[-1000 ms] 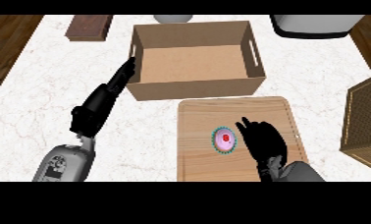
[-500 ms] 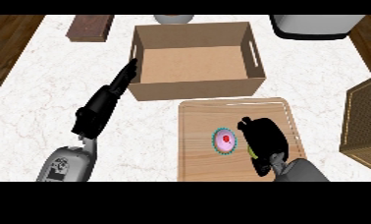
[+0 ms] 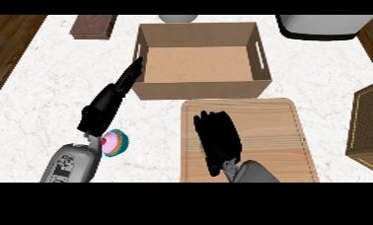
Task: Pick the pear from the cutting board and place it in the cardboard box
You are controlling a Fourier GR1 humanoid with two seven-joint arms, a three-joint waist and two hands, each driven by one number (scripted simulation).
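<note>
The pear (image 3: 202,147) shows only as a green sliver on the wooden cutting board (image 3: 277,130). My right hand (image 3: 217,137) lies over it with its fingers curled down round it, hiding most of the fruit. The open cardboard box (image 3: 200,61) stands just behind the board and holds nothing. My left hand (image 3: 109,101) stretches out straight along the counter, and its fingertips reach the box's left wall.
A pink and teal round item (image 3: 114,142) lies on the white counter beside my left forearm. At the back are a dark brown block (image 3: 93,25), a grey vessel (image 3: 178,18) and a white appliance (image 3: 320,25). A wooden crate (image 3: 360,125) stands at the right edge.
My right hand has shifted left across the board and closed over the pear. The pink and teal item, on the board before, now lies on the counter left of it. My left hand is unchanged.
</note>
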